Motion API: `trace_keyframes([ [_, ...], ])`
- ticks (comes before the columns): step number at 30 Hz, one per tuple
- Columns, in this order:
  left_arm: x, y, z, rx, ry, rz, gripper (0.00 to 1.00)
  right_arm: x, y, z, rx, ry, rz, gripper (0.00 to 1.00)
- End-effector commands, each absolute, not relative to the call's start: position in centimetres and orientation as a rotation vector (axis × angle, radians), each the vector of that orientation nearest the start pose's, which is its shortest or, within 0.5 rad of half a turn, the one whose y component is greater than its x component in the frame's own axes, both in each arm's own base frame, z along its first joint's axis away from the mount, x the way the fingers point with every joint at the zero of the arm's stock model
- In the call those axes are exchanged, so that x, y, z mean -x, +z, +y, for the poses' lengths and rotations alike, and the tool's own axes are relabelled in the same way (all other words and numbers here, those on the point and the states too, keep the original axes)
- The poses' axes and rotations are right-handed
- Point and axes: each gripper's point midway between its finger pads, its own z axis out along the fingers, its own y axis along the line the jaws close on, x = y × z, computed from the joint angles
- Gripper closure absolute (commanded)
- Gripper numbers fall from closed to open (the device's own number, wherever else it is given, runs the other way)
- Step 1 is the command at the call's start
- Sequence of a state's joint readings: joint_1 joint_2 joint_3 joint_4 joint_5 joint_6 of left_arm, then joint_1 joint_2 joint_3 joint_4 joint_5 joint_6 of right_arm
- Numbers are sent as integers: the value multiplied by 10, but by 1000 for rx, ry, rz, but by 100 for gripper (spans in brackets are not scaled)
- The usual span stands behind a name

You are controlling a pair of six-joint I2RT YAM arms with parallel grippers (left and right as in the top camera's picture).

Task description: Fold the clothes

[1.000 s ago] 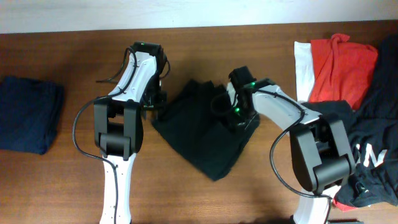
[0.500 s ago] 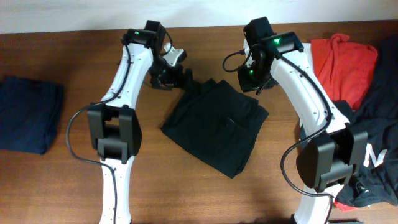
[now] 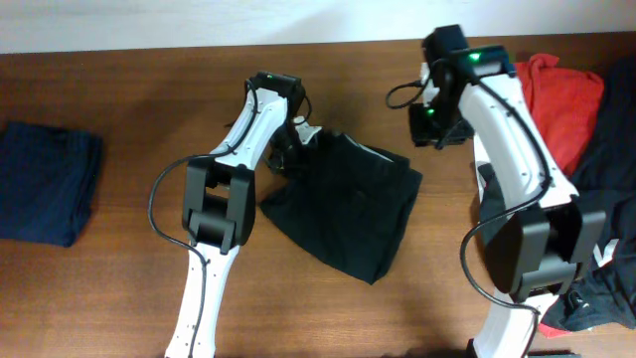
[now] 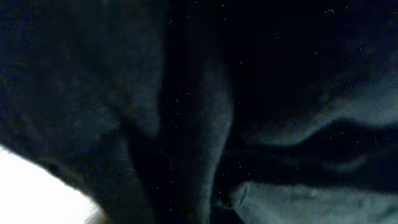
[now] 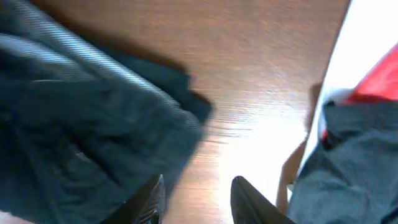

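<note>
While the black shorts (image 3: 348,204) lie folded and rumpled, left gripper (image 3: 291,151) sits pressed together at their far-left corner; right gripper (image 5: 196,208) hangs spread.

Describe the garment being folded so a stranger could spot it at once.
On the brown wooden table, look to the middle. The plain black soft fabric shorts lie folded and rumpled, between the folded navy-blue garment far left and the red top at the right edge.

Blurred shorts (image 4: 199,112) fill the left wrist view, masking its jaws. A black garment (image 3: 608,179) runs off the overhead's right edge.
</note>
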State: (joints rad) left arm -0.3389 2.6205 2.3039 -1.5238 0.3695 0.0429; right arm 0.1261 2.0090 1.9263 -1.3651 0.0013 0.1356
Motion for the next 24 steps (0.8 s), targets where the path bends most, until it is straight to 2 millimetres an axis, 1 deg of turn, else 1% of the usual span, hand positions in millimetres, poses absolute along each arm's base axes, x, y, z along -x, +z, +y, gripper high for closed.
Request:
trace_keyframes([
  [1,-409,-17,-91,-285,287,3442,100,-409,155,18,-146,-7,3013,62],
  [2,-408,-7,-68,-228,439,3439,100,-408,155,7,-185,-9,3017,61],
  [3,-408,4,-50,-196,539,3425,100,-406,155,-4,-226,-12,3020,62],
  [4,-409,13,-39,-142,569,3410,100,-406,155,-11,-254,-14,3020,62],
  [5,-411,24,-31,-108,564,3395,99,-405,154,-19,-281,-15,3020,62],
  [7,-412,61,-6,-20,620,3333,100,-401,154,-33,-336,-19,3028,62],
  [8,-414,78,0,17,600,3296,100,-399,154,-36,-329,-17,3035,62],
  [10,-416,105,13,70,593,3234,100,-396,154,-40,-337,-18,3043,62],
  [12,-414,145,32,133,550,3148,100,-394,154,-41,-335,-18,3052,62],
  [14,-413,179,50,119,534,3066,100,-392,153,-41,-336,-19,3061,62],
  [15,-415,197,65,148,577,2995,100,-391,153,-41,-336,-18,3065,62],
  [17,-417,228,104,244,736,2857,100,-389,153,-41,-337,-18,3072,62],
  [18,-416,240,123,297,804,2800,100,-388,153,-41,-337,-18,3076,62],
  [19,-417,245,135,296,836,2777,100,-387,153,-40,-338,-18,3079,62],
  [20,-421,248,147,261,850,2766,100,-387,153,-40,-338,-19,3080,62],
  [21,-424,249,154,257,856,2752,100,-387,153,-40,-338,-19,3080,62],
  [24,-430,256,185,322,872,2685,100,-387,153,-40,-338,-19,3080,62],
])
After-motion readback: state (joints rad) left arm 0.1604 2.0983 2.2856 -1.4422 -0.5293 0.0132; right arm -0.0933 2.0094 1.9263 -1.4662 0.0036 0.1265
